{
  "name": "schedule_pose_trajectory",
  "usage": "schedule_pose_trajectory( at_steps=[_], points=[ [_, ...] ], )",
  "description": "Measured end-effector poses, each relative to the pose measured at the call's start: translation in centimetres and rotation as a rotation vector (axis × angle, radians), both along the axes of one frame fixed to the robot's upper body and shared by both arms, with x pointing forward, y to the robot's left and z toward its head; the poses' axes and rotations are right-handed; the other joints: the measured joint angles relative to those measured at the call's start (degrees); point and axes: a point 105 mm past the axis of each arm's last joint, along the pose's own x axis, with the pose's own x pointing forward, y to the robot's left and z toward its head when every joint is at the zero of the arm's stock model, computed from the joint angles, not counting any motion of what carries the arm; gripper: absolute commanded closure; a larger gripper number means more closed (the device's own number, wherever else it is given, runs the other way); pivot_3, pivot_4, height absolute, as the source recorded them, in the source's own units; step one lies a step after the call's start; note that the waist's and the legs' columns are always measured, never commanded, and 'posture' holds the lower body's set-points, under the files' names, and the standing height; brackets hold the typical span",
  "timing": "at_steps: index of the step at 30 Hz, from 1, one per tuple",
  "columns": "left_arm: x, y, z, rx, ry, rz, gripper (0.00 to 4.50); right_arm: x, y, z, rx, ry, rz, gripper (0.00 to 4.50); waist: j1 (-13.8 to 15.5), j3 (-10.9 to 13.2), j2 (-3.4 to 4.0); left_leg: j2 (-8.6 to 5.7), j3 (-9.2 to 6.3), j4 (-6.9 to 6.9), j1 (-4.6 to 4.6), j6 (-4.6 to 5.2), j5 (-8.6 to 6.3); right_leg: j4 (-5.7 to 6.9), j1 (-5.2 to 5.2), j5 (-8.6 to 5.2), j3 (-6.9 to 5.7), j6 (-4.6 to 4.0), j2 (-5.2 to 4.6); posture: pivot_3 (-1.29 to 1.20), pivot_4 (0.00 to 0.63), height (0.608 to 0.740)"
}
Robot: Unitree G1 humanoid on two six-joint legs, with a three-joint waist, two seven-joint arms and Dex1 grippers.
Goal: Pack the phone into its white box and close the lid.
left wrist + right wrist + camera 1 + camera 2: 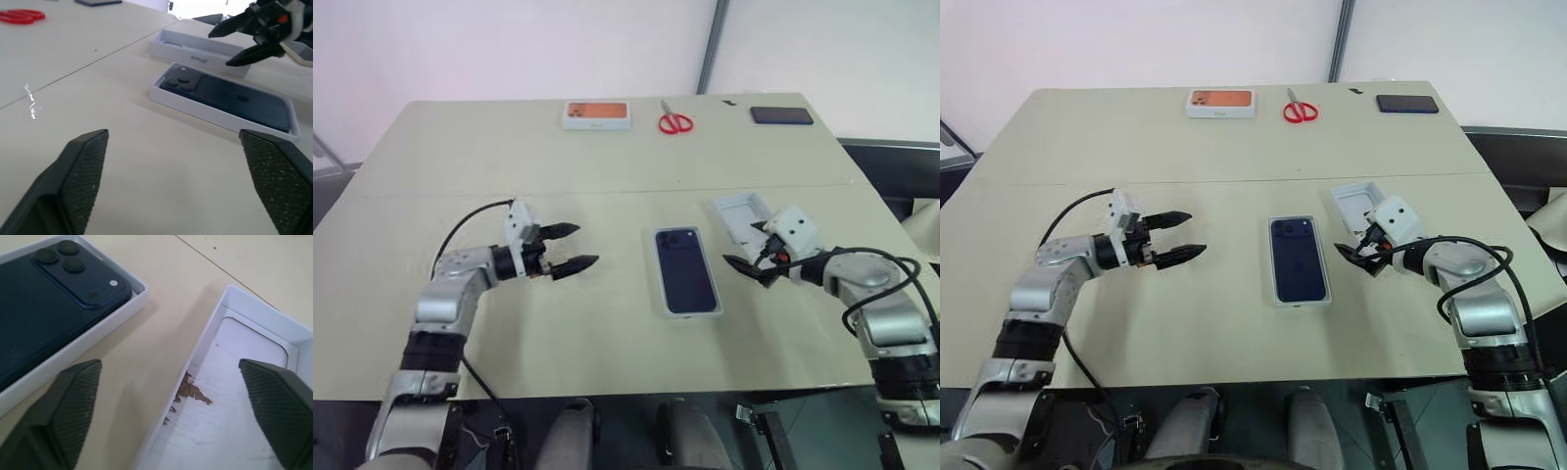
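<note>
1. Your left gripper hovers over bare table, jaws spread wide and empty, pointing right toward the box. It is well apart from it.
2. Phone already lies in the box, camera side up, near table centre. Its long axis runs away from you, camera cluster at the far end.
3. Lid lies open side up just beside the box, off its far right corner and not touching it. Its long axis is skewed somewhat from the box's.
4. Your right gripper hangs with jaws spread and empty at the lid's near end, between lid and box. It is clearly the nearer hand.
5. Judgement: the lid must be taken by the right gripper, turned over, aligned with the box's long axis and carried a short way left. Misalignment is the main risk.
</note>
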Motion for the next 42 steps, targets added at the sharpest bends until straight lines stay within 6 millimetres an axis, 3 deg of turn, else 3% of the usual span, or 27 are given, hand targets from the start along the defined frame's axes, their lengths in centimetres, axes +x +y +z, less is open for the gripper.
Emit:
schedule_pose_trajectory(
  at_steps=[8, 13, 20, 26, 38, 41, 42],
  points=[
    [-1.4, 0.2, 0.7, 0.01, -0.064, -0.046, 0.05, 1.6, 0.5, 1.3, -0.011, 0.128, -0.116, 0.0, 0.1, 0.0, 0.03, 0.02, 0.01, -0.03, 0.0, 0.01, 0.0, -0.03, -0.02, -0.01, -0.01, -0.01, -0.01, 0.0, 0.15, 0.74],
    [-1.4, 0.0, 0.7, 0.008, -0.074, -0.048, 0.05, 1.1, 0.8, 0.0, -0.04, 0.309, -0.154, 0.0, 0.2, 0.0, 0.04, -0.01, 0.01, -0.02, -0.04, 0.02, -0.01, -0.05, -0.02, 0.0, -0.01, -0.01, -0.09, 0.0, 0.15, 0.74],
    [-2.2, -1.2, -0.1, -0.011, -0.078, -0.066, 0.05, 0.9, 0.2, 1.6, -0.016, 0.431, -0.256, 0.0, -0.1, 0.0, 0.05, -0.01, 0.01, -0.04, -0.03, 0.06, -0.03, -0.04, -0.07, 0.0, 0.0, -0.01, -0.08, 0.0, 0.15, 0.74],
    [-2.6, -1.4, -0.2, -0.021, -0.102, -0.056, 0.05, -0.1, 1.0, 1.1, 0.034, 0.565, -0.291, 0.0, 0.1, 0.0, 0.05, -0.01, 0.02, -0.04, -0.05, 0.06, -0.03, -0.05, -0.06, 0.0, 0.0, -0.01, -0.1, 0.0, 0.15, 0.74],
    [-2.7, -2.4, -0.5, -0.041, -0.11, -0.05, 0.05, -0.2, 1.6, 0.5, -0.028, 0.556, -0.287, 0.0, 0.1, 0.0, 0.05, -0.03, 0.06, -0.04, -0.05, 0.07, -0.04, -0.05, -0.06, 0.0, -0.01, 0.0, -0.09, 0.0, 0.15, 0.74],
    [-2.6, -2.4, -0.5, -0.043, -0.111, -0.043, 0.0, -0.1, 1.5, 0.3, -0.041, 0.557, -0.295, 0.81, 0.1, 0.0, 0.05, -0.03, 0.06, -0.04, -0.05, 0.07, -0.04, -0.05, -0.07, 0.0, -0.01, 0.0, -0.08, 0.0, 0.15, 0.74],
    [-2.6, -2.4, -0.5, -0.045, -0.111, -0.041, 0.0, -0.1, 1.5, 0.2, -0.045, 0.558, -0.296, 1.28, 0.1, 0.0, 0.05, -0.03, 0.06, -0.04, -0.05, 0.07, -0.04, -0.05, -0.07, 0.0, -0.01, 0.0, -0.07, 0.0, 0.15, 0.74]
  ],
)
